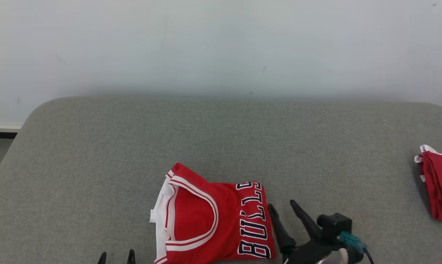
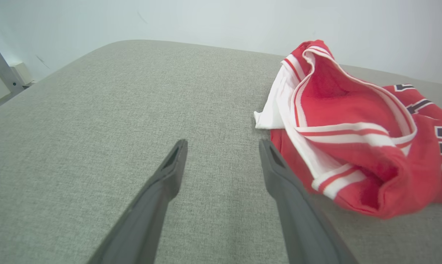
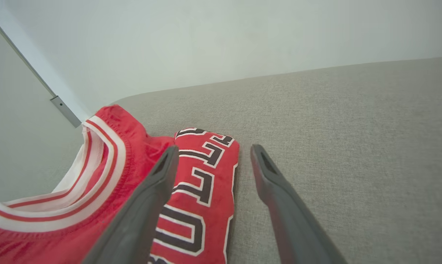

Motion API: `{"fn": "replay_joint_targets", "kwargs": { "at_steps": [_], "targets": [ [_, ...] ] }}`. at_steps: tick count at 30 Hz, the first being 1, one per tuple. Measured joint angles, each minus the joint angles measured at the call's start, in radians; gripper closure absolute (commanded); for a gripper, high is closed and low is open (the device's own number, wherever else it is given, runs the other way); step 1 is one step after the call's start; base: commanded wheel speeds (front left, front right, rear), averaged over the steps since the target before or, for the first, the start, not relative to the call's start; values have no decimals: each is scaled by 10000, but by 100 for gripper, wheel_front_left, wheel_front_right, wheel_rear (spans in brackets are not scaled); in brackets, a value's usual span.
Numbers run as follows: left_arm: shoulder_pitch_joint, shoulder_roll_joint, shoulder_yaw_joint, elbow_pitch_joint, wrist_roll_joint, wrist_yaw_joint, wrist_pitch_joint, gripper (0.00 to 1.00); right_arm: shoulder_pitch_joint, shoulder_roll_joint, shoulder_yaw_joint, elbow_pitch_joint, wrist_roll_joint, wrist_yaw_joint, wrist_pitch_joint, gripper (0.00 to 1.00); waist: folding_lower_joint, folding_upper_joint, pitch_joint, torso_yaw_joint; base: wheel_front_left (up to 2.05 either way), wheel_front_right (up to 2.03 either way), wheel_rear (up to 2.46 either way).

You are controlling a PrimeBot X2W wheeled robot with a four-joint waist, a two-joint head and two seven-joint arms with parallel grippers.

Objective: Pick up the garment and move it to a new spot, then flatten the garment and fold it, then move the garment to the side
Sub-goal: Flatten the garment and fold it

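Observation:
The garment point(image 1: 213, 220) is a red jersey with white trim and dark "BULLS" lettering, folded into a compact block near the front edge of the grey padded table point(image 1: 221, 139). My right gripper point(image 1: 281, 209) stands open just right of its lettered edge; in the right wrist view its left finger hangs over the garment point(image 3: 202, 183) and the gripper point(image 3: 213, 150) holds nothing. My left gripper point(image 1: 116, 253) peeks in at the bottom edge, left of the jersey. In the left wrist view it point(image 2: 222, 143) is open over bare fabric, the garment point(image 2: 353, 135) lying to its right.
Another folded red garment point(image 1: 439, 183) lies at the table's right edge. A pale wall point(image 1: 221, 44) rises behind the table. The table's back and left parts are bare grey fabric.

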Motion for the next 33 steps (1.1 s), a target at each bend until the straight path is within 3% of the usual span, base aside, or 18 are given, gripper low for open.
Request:
{"fn": "replay_joint_targets", "kwargs": {
  "at_steps": [11, 16, 25, 33],
  "targets": [
    [2, -4, 355, -472, 247, -2, 0, 0, 779, 123, -2675, -779, -1682, 0, 2, 0, 1, 0, 33, -540, 0, 0, 0],
    [33, 0, 474, -606, 301, 0, 0, 0, 1148, 198, -3344, -1093, -2165, 0, 2, 0, 1, 0, 42, -789, 0, 0, 0],
    [175, -2, 558, -828, 495, 40, 0, 0, 1643, 255, -3624, -1396, -2537, 0, 2, 0, 1, 0, -83, -1020, 0, 0, 0],
    [337, 0, 658, -930, 581, -88, 0, 0, 1857, 261, -3400, -1356, -2132, 0, 2, 0, 1, 0, -185, -1035, 0, 0, 0]
  ]
}}
